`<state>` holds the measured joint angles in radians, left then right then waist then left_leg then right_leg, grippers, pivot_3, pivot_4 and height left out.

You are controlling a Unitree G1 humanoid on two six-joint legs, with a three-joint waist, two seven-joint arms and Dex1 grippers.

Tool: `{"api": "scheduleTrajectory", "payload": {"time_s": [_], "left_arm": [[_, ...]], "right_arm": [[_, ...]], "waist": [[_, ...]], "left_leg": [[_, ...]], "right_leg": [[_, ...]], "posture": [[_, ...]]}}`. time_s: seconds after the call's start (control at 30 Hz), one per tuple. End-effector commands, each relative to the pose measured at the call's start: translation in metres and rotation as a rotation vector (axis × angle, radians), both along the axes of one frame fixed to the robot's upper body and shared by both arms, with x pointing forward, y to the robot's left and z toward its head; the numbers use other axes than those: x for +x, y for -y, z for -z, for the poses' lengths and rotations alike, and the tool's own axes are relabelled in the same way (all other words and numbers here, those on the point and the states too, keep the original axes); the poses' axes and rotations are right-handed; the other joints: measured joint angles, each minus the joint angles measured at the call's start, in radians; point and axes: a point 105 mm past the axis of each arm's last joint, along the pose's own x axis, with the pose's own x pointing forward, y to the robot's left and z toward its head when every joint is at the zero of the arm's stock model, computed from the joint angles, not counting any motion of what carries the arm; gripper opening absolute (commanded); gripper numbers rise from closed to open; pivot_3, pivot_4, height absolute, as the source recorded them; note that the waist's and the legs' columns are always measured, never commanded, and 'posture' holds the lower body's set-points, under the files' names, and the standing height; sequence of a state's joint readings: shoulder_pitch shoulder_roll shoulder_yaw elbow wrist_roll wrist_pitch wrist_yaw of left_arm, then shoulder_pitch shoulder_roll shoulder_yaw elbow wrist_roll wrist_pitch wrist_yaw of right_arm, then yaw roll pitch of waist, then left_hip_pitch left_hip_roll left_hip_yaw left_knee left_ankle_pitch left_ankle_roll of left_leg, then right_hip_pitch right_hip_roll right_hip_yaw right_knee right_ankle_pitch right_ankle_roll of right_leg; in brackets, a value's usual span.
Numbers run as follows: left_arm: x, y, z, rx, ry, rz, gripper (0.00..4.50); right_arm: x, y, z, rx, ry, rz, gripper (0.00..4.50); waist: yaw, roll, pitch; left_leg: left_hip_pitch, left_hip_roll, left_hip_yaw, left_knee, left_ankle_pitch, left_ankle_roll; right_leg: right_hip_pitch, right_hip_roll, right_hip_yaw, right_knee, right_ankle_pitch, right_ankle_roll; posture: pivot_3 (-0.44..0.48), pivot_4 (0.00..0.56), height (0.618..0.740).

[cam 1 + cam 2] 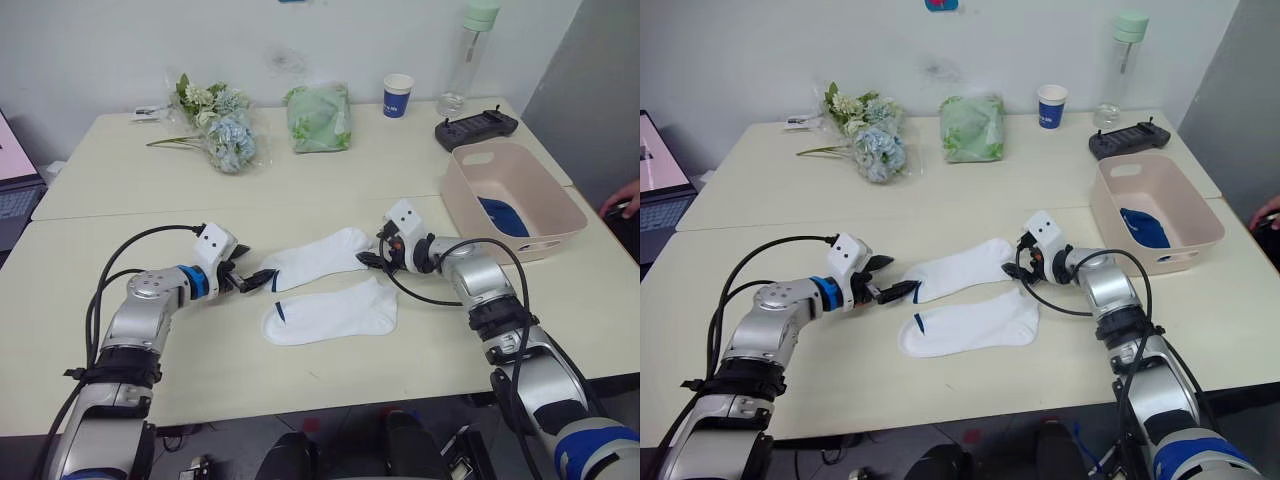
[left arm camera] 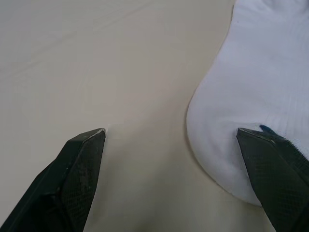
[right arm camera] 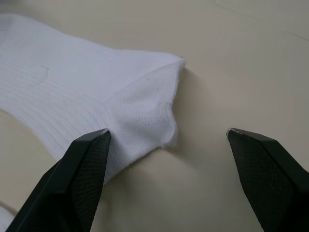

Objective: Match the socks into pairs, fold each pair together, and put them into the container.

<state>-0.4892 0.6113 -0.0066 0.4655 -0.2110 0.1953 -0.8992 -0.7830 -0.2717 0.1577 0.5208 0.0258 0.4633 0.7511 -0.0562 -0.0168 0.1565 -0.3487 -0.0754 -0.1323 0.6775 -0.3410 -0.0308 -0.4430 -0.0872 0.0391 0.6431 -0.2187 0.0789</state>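
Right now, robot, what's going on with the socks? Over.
Left gripper and right gripper open, one at each end of far white sock. Near white sock flat on table. Blue socks already in pink tub. Nothing in the way.

Partly hidden and cut off

We see only part of the dark blue fabric item (image 1: 503, 217) behind the wall of the pale pink rectangular plastic tub (image 1: 470, 208); a person's hand (image 1: 622, 197) is cut by the frame edge.

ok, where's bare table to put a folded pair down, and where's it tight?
Bare: the table near edge below the nearer white sock, and the middle strip between the flowers and the farther white sock. Tight: between left claw and right claw, and the back edge by the green bag, cup, controller.
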Motion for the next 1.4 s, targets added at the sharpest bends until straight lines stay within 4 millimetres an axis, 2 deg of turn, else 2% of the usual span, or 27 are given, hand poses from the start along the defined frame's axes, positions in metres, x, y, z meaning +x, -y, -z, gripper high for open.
{"api": "scheduleTrajectory", "payload": {"time_s": [0.03, 0.1, 0.23, 0.4, 0.5, 0.67, 0.8, 0.93, 1.07, 1.23, 1.33, 1.4], "left_arm": [[0.0, 0.0, 0.014, 0.054, -0.032, 0.041, 4.11], [-0.003, 0.005, 0.017, 0.023, -0.048, 0.063, 3.67], [-0.008, 0.022, 0.019, 0.012, -0.047, 0.116, 2.42], [-0.01, 0.021, 0.015, -0.013, -0.007, 0.068, 0.88], [-0.012, 0.021, 0.009, -0.014, 0.007, 0.067, 0.03], [-0.006, 0.022, -0.004, -0.045, 0.032, 0.032, 0.03], [-0.013, 0.03, -0.019, -0.122, 0.027, 0.051, 0.03], [-0.02, 0.037, -0.034, -0.163, 0.038, 0.042, 0.03], [-0.053, 0.072, -0.062, -0.326, -0.003, 0.104, 0.03], [-0.081, 0.09, -0.078, -0.502, -0.067, 0.056, 0.03], [-0.099, 0.105, -0.079, -0.6, -0.132, 0.068, 0.03], [-0.111, 0.113, -0.058, -0.57, -0.202, 0.031, 0.03]], "right_arm": [[-0.003, 0.0, 0.007, 0.034, -0.024, 0.001, 3.75], [-0.005, -0.003, 0.006, 0.097, -0.048, 0.004, 3.26], [-0.009, 0.003, 0.011, 0.066, -0.04, -0.037, 1.84], [-0.004, 0.003, 0.0, 0.087, -0.017, -0.033, 0.1], [-0.002, 0.003, -0.009, 0.091, -0.002, -0.038, 0.0], [0.001, 0.001, -0.017, 0.117, -0.003, -0.021, 0.0], [0.001, -0.007, -0.044, 0.18, 0.053, -0.037, 0.0], [0.003, -0.006, -0.062, 0.217, 0.072, -0.018, 0.0], [0.009, -0.015, -0.089, 0.261, 0.068, -0.037, 0.0], [0.02, -0.023, -0.102, 0.273, 0.064, -0.042, 0.0], [0.024, -0.031, -0.104, 0.272, 0.064, -0.068, 0.0], [0.021, -0.049, -0.095, 0.25, 0.031, -0.123, 0.0]], "waist": [[0.0, 0.0, -0.001], [0.0, 0.0, -0.001], [0.0, 0.0, -0.002], [0.001, 0.001, -0.002], [0.002, 0.001, -0.002], [0.001, 0.001, -0.002], [0.0, 0.001, -0.002], [-0.001, 0.001, -0.002], [-0.001, 0.001, -0.002], [-0.002, 0.001, -0.002], [-0.002, 0.001, -0.002], [-0.004, 0.001, -0.002]], "left_leg": [[0.001, 0.0, 0.0, 0.0, 0.0, 0.0], [0.001, 0.0, 0.0, 0.0, 0.0, 0.0], [0.001, 0.0, 0.0, 0.0, 0.0, 0.0], [0.001, 0.0, 0.0, 0.001, 0.0, 0.0], [0.001, 0.001, -0.001, 0.001, 0.0, 0.0], [0.001, 0.001, -0.001, 0.001, 0.0, 0.0], [0.0, 0.001, -0.001, 0.001, 0.0, 0.0], [-0.003, 0.002, -0.001, 0.001, 0.0, 0.0], [-0.005, 0.002, -0.001, 0.001, 0.0, 0.0], [-0.008, 0.003, 0.0, 0.001, 0.0, 0.0], [-0.008, 0.002, 0.0, 0.002, 0.0, 0.0], [-0.008, 0.002, 0.0, 0.002, 0.0, 0.0]], "right_leg": [[0.001, 0.0, 0.0, 0.0, 0.0, 0.0], [0.002, 0.0, 0.0, 0.0, 0.0, 0.0], [0.002, 0.0, 0.0, 0.001, 0.0, 0.0], [0.002, -0.001, 0.0, 0.001, 0.0, 0.0], [0.002, -0.001, 0.0, 0.001, 0.0, 0.0], [0.001, 0.0, 0.0, 0.001, 0.0, 0.0], [0.0, 0.0, 0.0, 0.001, 0.0, 0.0], [-0.002, -0.001, 0.0, 0.001, 0.0, 0.0], [-0.004, -0.001, 0.001, 0.001, 0.0, 0.0], [-0.007, -0.001, 0.001, 0.002, 0.0, 0.0], [-0.007, -0.001, 0.002, 0.002, 0.0, 0.0], [-0.007, -0.001, 0.001, 0.002, 0.0, 0.0]], "posture": [[0.0, 0.15, 0.74], [0.0, 0.15, 0.74], [0.0, 0.15, 0.74], [0.0, 0.15, 0.74], [0.0, 0.15, 0.74], [0.0, 0.15, 0.74], [0.0, 0.15, 0.74], [0.0, 0.15, 0.74], [0.0, 0.15, 0.74], [0.0, 0.15, 0.74], [0.0, 0.15, 0.74], [0.0, 0.15, 0.74]]}}
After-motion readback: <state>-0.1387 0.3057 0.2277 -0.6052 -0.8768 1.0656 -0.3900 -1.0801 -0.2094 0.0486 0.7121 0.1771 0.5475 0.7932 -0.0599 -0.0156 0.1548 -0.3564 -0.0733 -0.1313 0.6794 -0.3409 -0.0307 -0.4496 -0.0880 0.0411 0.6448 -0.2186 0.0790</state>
